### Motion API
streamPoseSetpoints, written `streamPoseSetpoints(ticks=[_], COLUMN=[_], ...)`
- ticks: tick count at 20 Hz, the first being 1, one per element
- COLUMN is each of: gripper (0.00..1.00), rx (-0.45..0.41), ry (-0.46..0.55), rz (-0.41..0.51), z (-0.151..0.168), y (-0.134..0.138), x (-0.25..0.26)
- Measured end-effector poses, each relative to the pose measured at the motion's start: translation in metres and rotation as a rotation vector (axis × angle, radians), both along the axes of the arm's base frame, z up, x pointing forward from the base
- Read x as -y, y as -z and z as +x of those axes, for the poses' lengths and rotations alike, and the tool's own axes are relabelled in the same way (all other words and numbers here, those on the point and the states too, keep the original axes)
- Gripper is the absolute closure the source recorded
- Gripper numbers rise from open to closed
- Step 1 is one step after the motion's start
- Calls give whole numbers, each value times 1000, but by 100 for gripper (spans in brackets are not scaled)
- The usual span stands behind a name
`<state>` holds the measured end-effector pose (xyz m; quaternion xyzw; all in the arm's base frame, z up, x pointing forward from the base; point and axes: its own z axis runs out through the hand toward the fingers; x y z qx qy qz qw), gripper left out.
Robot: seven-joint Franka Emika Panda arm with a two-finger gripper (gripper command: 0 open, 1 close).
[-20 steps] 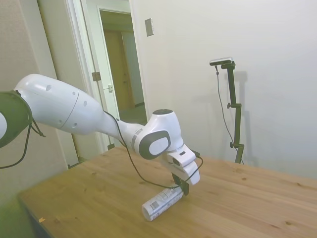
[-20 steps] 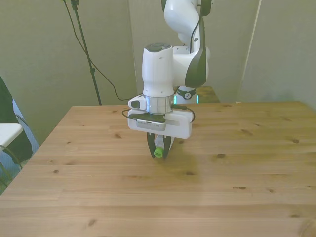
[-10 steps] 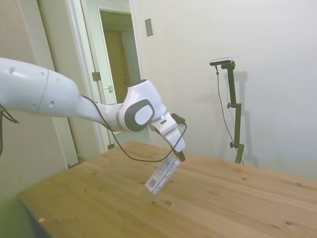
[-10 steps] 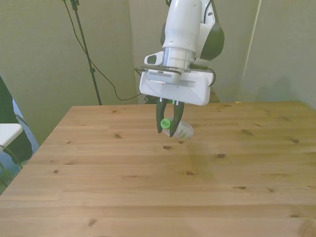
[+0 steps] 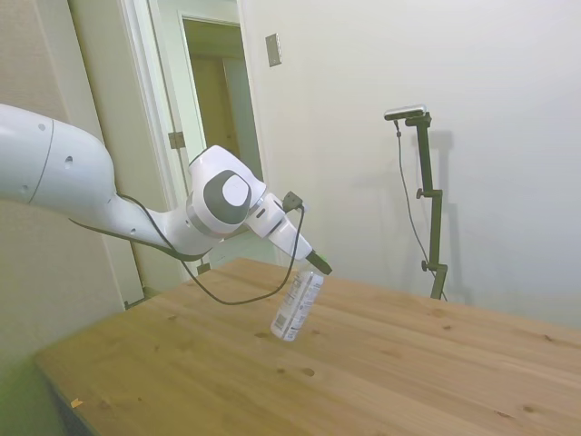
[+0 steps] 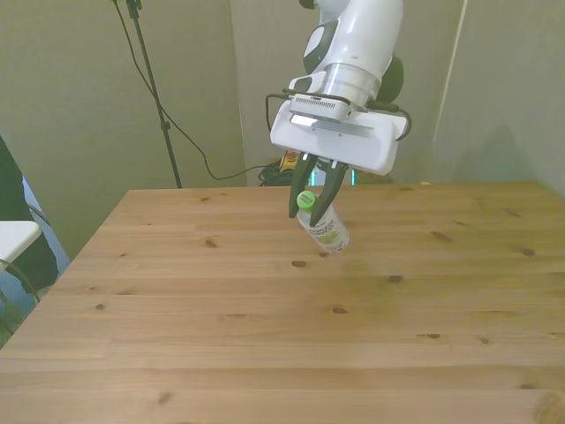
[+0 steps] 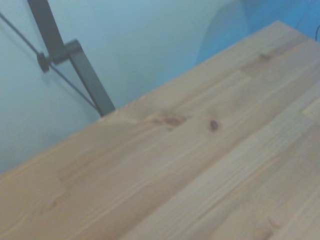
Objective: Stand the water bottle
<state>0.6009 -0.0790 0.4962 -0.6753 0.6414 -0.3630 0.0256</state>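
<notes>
— Where is the water bottle [image 5: 298,305]?

— In the air, clear of the wooden tabletop [image 5: 381,363]. It hangs tilted from the gripper [image 6: 315,198], with the green cap [image 6: 305,200] up between the fingers and the base slanting down toward the wood. In the front view it is over the far half of the tabletop, about midway between the left and right edges.

— What is the gripper doing?

— Its dark fingers [image 6: 296,199] are clamped narrowly on the bottle's neck, just at the cap. The white label with dark print shows along the clear body in the side view.

— And the wrist camera?

— Only bare pine boards with knots [image 7: 172,120], and a dark stand with its cable against a pale wall past the table's edge.
</notes>
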Motion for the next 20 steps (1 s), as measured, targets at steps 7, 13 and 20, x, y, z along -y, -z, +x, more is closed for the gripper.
streamPoseSetpoints(ticks=[7,13,20], gripper=[100,100,100], rx=[140,244,314], ry=[99,195,277], rz=[-114,-235,-318], z=[44,65,82], y=[31,28,51], x=[-15,-14,-17])
